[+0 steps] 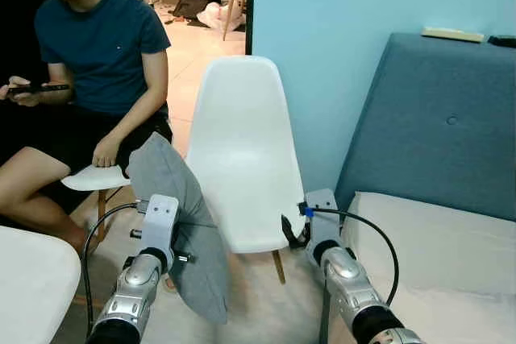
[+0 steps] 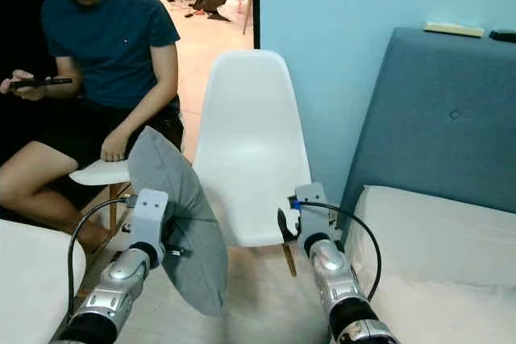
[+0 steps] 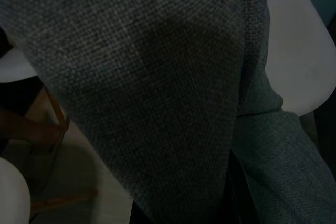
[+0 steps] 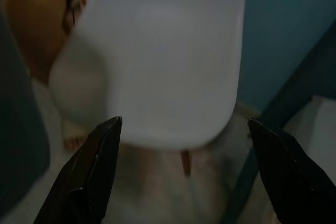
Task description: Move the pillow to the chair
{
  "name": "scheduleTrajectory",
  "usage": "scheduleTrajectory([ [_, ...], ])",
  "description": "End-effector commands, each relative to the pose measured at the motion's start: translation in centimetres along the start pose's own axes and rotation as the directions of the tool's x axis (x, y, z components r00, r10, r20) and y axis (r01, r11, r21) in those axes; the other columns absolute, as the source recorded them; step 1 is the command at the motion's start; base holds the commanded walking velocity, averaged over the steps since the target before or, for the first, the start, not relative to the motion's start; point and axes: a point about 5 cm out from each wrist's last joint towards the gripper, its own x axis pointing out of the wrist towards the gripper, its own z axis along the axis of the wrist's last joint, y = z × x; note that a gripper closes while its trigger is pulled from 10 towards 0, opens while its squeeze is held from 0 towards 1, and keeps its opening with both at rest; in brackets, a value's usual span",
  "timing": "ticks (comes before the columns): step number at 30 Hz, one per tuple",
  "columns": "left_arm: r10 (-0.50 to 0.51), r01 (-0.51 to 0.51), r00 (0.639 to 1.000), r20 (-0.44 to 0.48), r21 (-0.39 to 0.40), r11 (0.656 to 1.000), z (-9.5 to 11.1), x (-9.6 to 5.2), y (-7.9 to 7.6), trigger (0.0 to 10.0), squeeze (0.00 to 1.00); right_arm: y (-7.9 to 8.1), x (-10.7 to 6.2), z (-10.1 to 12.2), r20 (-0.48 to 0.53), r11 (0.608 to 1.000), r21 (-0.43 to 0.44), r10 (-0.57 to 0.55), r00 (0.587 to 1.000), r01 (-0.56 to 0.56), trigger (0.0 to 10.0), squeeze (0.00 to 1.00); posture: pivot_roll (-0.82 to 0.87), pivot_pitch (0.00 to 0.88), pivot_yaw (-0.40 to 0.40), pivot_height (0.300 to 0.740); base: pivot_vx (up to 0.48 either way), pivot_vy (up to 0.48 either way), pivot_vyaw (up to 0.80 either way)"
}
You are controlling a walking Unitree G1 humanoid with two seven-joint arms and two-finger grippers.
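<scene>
A grey pillow [image 1: 184, 223] hangs upright in the air, just left of the white chair's seat [image 1: 254, 227]. My left gripper [image 1: 171, 235] is shut on the pillow's edge, and the cloth hides its fingers. The grey fabric [image 3: 157, 87] sits close up in the left wrist view, with the chair's white shell [image 3: 304, 61] behind it. My right gripper [image 1: 292, 231] is open at the seat's front right corner, holding nothing. In the right wrist view its two black fingers [image 4: 102, 150] are spread wide, and the chair seat [image 4: 163, 66] lies between and beyond them.
A person [image 1: 93, 62] sits on a stool just left of the pillow, holding a phone. A bed [image 1: 435, 247] with a blue headboard [image 1: 451, 118] stands at the right, against a blue wall. A white rounded surface [image 1: 28, 279] lies at the lower left.
</scene>
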Motion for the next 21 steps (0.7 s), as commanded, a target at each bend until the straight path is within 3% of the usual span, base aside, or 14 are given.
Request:
scheduleTrajectory([
  [1, 0.011, -0.012, 0.999, 0.045, 0.003, 1.0, 1.2, 0.4, 0.3, 10.0, 0.0, 0.2, -0.2, -1.0, -0.053, 1.0, -0.012, 0.005, 0.999, -0.006, 10.0, 0.0, 0.01, 0.044, -0.008, 0.74, 0.0, 0.0, 0.0],
  [5, 0.041, -0.038, 0.997, 0.067, -0.045, 0.998, 1.5, 0.4, 0.5, 10.0, 0.0, 0.6, -0.3, -1.0, -0.04, 1.0, -0.003, 0.016, 0.999, -0.016, 10.0, 0.0, 0.01, 0.049, -0.01, 0.74, 0.0, 0.0, 0.0],
  [15, 0.024, -0.019, 0.996, 0.091, -0.052, 0.998, 2.1, 0.6, 0.2, 10.0, 0.0, 0.6, -0.2, -1.1, -0.045, 1.0, -0.013, 0.02, 0.999, -0.021, 10.0, 0.0, 0.0, 0.047, -0.008, 0.74, 0.0, 0.0, 0.0],
  [21, 0.016, -0.011, 0.995, 0.098, -0.055, 0.998, 2.3, 0.7, 0.2, 10.0, 0.0, 0.4, -0.3, -1.1, -0.041, 1.0, 0.005, 0.012, 0.999, -0.012, 10.0, 0.0, 0.0, 0.042, -0.007, 0.74, 0.25, 0.0, 0.0],
])
